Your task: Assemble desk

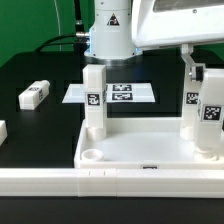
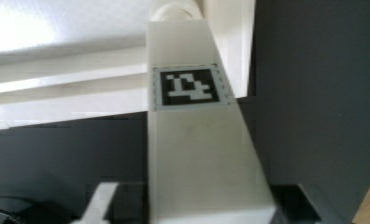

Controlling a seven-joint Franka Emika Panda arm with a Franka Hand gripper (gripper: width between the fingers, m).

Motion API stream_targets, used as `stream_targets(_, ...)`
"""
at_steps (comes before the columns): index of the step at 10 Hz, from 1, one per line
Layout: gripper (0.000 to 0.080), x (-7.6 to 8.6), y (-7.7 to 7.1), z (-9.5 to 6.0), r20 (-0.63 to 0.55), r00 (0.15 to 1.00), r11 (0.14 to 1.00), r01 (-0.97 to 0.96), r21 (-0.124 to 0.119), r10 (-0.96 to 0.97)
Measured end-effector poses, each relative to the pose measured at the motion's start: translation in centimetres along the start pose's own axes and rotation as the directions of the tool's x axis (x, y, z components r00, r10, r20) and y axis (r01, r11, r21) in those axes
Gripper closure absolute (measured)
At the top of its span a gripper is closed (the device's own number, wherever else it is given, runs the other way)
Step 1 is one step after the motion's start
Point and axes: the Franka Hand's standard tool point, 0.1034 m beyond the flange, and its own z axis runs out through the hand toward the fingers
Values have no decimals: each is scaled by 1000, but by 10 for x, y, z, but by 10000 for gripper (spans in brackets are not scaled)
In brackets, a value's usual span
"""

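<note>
Nearly every mark here is a square black-and-white tag, blocky patterns rather than letters. One sits on the face of the held leg (image 2: 191, 140), a smooth white square-section post that fills the middle of the wrist view. The gripper (image 2: 196, 203) has its jaws pinched on this leg's two sides at the lower edge of that frame. In the exterior view the tabletop (image 1: 150, 150) takes up the lower right: a white plastic tray, rectangular, with a raised rim and a matte look. A round socket (image 1: 92, 156) shows in its front corner on the exterior view's left. Behind that socket the standing leg (image 1: 95, 105) is upright at the tray's rear corner, with a tag halfway up. At the right edge of the frame, white post faces with two tags stand over the tray below the arm. That is the held leg and another leg overlapping. The marker board (image 1: 75, 95) lies flat at centre, thin and white, with a cluster of tags. A loose leg (image 1: 35, 95) lies on its side at the left on the black table (image 1: 40, 140). The long border rail (image 1: 60, 182) runs along the bottom of the frame.
</note>
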Motion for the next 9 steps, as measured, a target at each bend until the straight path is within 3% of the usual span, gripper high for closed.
stream_targets(9,504,-1,2,6,-32,999,1000,6,-6,-6)
